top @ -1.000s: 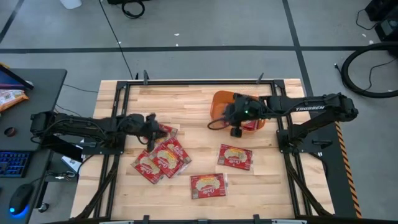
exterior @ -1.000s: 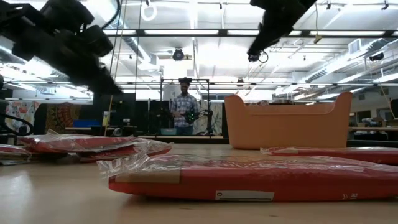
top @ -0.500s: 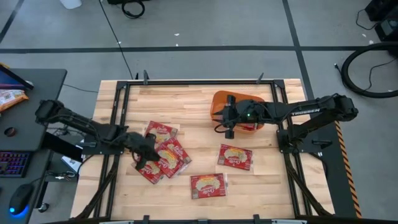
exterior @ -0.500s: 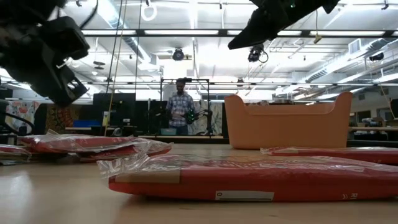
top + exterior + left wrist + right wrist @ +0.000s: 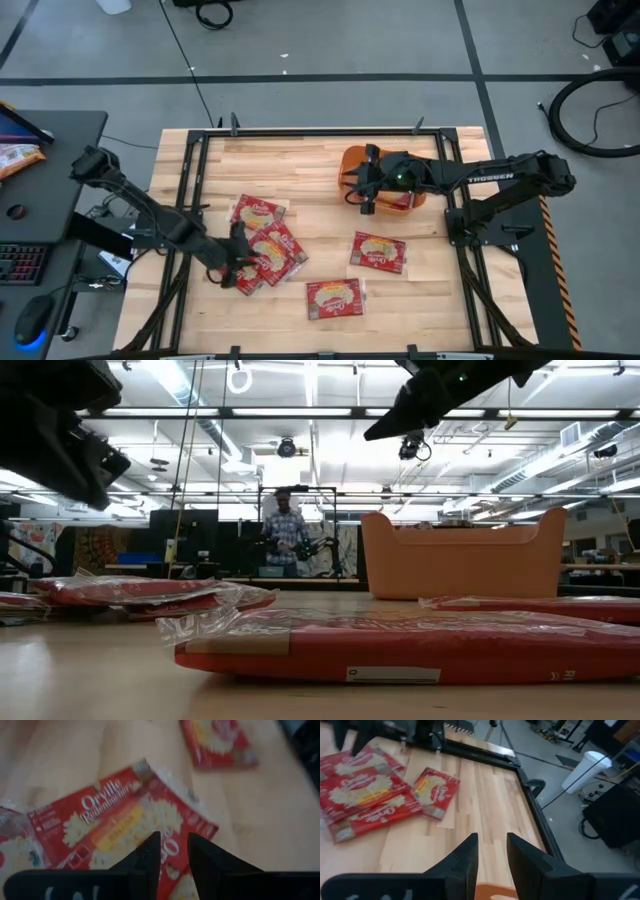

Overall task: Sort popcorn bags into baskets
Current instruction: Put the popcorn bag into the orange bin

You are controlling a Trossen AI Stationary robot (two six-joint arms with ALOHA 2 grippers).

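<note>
Several red popcorn bags lie flat on the table. Four overlap in a cluster [image 5: 265, 245] on the left. One bag [image 5: 378, 252] lies near the middle and one [image 5: 335, 297] by the near edge. Another red bag [image 5: 402, 201] rests inside the orange basket [image 5: 350, 162] at the far right. My left gripper [image 5: 236, 264] hovers part open above the cluster's near bag [image 5: 115, 825], well off the table in the low view [image 5: 60, 430]. My right gripper [image 5: 362, 192] is part open in the air over the basket's left wall [image 5: 492, 892].
A black metal frame [image 5: 320, 131] runs round the wooden table. Bare wood lies between the cluster and the basket and along the far edge. A desk with a keyboard and mouse [image 5: 30, 320] stands to the left. A person [image 5: 290, 535] stands far behind the table.
My left gripper has swung toward the near edge, from above the cluster's far bag to above its near bag. My right gripper has moved from over the basket's inside a little toward the table's left, to above the basket's left wall. No bag has moved.
</note>
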